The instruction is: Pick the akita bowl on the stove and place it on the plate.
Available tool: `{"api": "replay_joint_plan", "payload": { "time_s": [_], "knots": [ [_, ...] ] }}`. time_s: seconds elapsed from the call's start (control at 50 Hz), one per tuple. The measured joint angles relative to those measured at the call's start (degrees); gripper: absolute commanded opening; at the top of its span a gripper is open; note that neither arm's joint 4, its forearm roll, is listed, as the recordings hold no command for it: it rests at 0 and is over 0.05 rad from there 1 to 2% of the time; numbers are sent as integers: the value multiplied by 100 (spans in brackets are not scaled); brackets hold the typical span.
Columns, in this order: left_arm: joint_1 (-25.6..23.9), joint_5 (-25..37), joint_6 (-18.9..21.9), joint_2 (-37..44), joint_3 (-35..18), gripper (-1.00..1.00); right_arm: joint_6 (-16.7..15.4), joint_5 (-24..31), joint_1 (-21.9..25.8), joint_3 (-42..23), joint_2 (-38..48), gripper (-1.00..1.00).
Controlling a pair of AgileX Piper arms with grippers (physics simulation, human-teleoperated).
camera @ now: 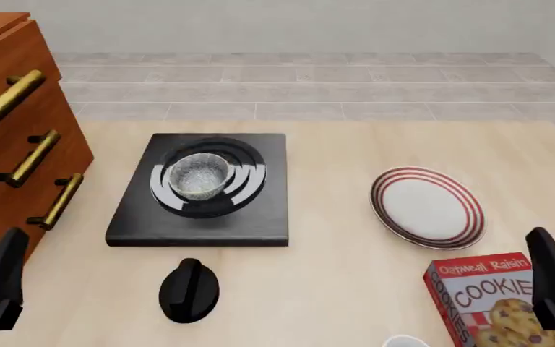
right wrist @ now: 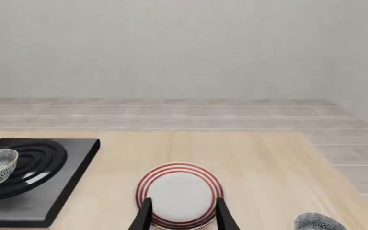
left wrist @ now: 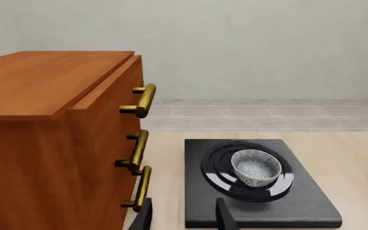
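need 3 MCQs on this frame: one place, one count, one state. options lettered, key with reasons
1. Where is the bowl?
A. on the stove
B. on the plate
C. on the cookie box

2. How many brass handles show on the cabinet in the front view?
A. one
B. three
C. five

3. What state is the plate in?
A. bare
B. holding the bowl
C. flipped over

Key: A, the bowl sits on the burner rings; B, three handles run down its front; A, its white centre is uncovered.

A small speckled grey-white bowl (camera: 199, 176) sits upright on the black square stove's (camera: 258, 210) burner rings, left of the red-striped white plate (camera: 426, 207).
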Motion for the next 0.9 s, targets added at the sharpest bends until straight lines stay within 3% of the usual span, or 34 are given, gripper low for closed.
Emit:
{"api": "replay_joint_plan", "payload": {
  "time_s": [0.3,0.58,0.9],
  "knots": [
    [0,0,0,0,0,100,-17,-276,152,-178,533,100],
    [0,0,0,0,0,100,-410,-659,705,-1054,2038,100],
    [0,0,0,0,0,100,-728,-605,1367,-2164,3470,100]
  ]
}}
